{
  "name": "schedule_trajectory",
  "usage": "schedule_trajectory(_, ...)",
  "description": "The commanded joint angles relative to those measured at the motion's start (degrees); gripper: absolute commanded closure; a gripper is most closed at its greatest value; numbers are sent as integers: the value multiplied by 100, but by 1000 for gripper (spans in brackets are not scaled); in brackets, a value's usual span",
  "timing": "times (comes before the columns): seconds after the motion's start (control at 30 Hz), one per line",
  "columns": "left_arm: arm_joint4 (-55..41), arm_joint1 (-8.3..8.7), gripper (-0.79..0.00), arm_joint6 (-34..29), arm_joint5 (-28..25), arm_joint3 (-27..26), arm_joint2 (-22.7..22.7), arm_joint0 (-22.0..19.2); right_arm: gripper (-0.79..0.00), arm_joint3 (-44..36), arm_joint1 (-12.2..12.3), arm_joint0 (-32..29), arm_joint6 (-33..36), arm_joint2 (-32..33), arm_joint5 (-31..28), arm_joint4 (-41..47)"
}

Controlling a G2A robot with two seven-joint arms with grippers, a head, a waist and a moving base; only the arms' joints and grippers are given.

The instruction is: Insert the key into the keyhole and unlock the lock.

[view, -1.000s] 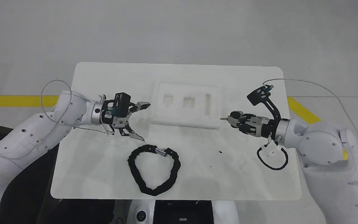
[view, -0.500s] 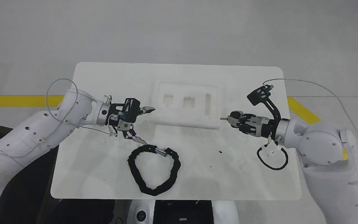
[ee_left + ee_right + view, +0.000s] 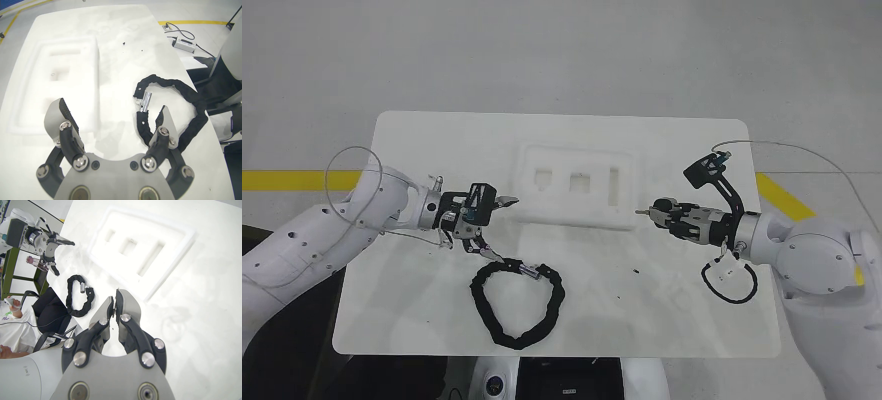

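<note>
Black chain lock [image 3: 482,300] lay on the white table [image 3: 672,310], near the robot's edge. The left gripper [image 3: 499,228] hovered just beside its silver cylinder [image 3: 145,101], jaws spread. The right gripper [image 3: 644,211], well apart, pinched a small key [image 3: 114,310].

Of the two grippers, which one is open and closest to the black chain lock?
The left gripper: its jaws are spread wide right beside the chain lock. The right gripper is shut on the key, far from it.

Bright, even light glares off the white table [image 3: 113,62]; shadows are soft, wrist-view edges bowed.
</note>
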Motion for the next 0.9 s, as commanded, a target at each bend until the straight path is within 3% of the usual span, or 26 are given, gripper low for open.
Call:
schedule_trajectory(0.0,68,23,-785,-151,-23,-222,-34,83,0,0,0,0,0,0,0,0)
schedule_trajectory(0.4,365,206,-785,-917,-65,-1198,-135,577,0,0,0,0,0,0,0,0)
schedule_trajectory(0.67,485,335,-785,-1243,160,-1363,-330,906,0,0,0,0,0,0,0,0)
schedule_trajectory(0.87,644,311,-785,-1345,390,-1335,-395,1147,0,0,0,0,0,0,0,0)
